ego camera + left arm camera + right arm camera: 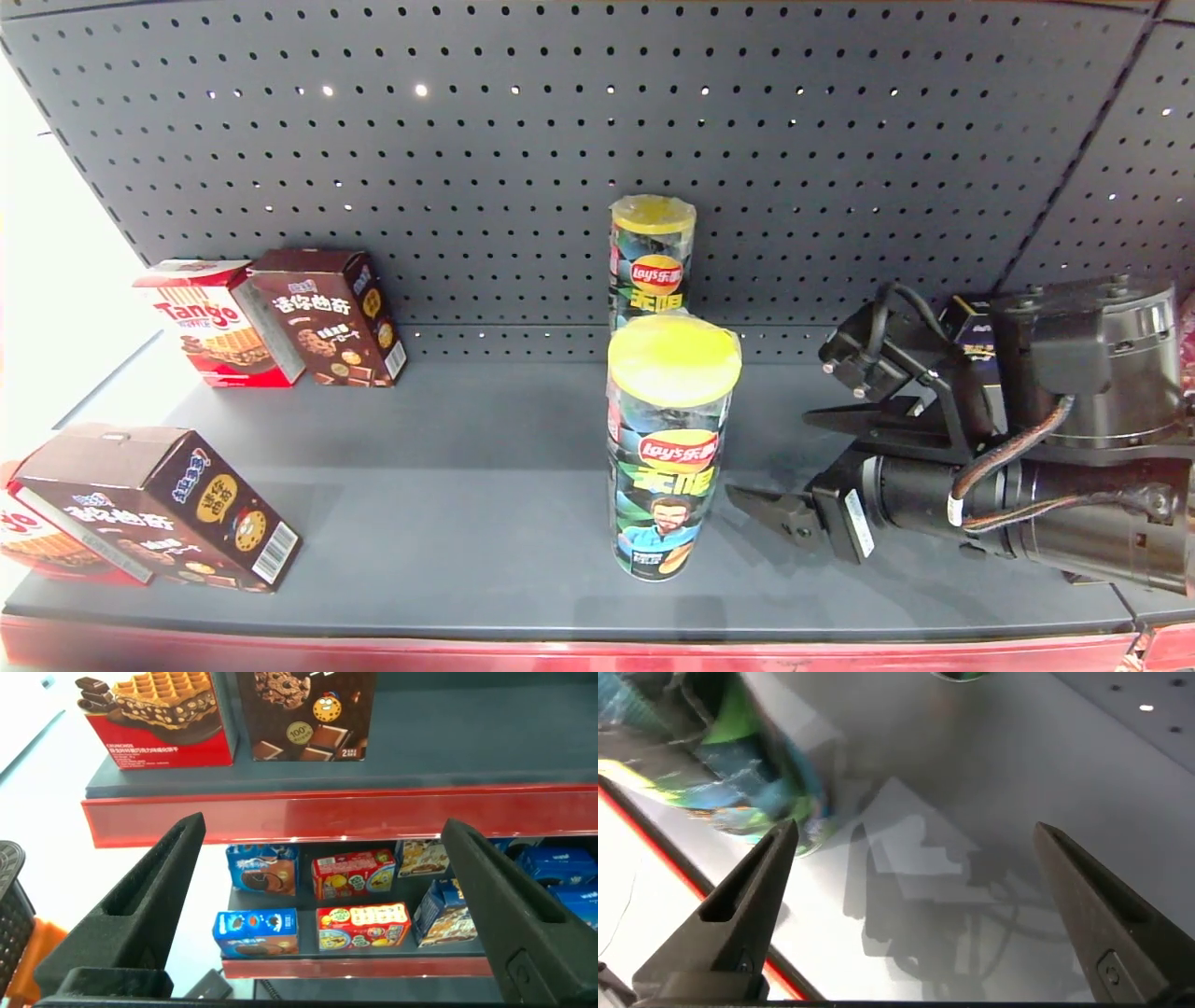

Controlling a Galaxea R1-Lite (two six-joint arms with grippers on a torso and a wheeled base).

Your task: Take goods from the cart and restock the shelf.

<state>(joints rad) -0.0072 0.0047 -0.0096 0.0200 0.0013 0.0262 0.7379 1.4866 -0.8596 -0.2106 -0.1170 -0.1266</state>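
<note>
Front can (667,448) upright before rear can (652,252), making row; my right fingers (780,513) spread beside it, clear; left fingers (149,896) spread, empty.

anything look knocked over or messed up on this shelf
Nothing stands out: the front chip can and rear chip can stand upright, lids on, and the snack boxes sit in pairs at the left.

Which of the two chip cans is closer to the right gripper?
The front can, near the front edge of the shelf beside the right gripper; the other can stands behind it by the pegboard.
</note>
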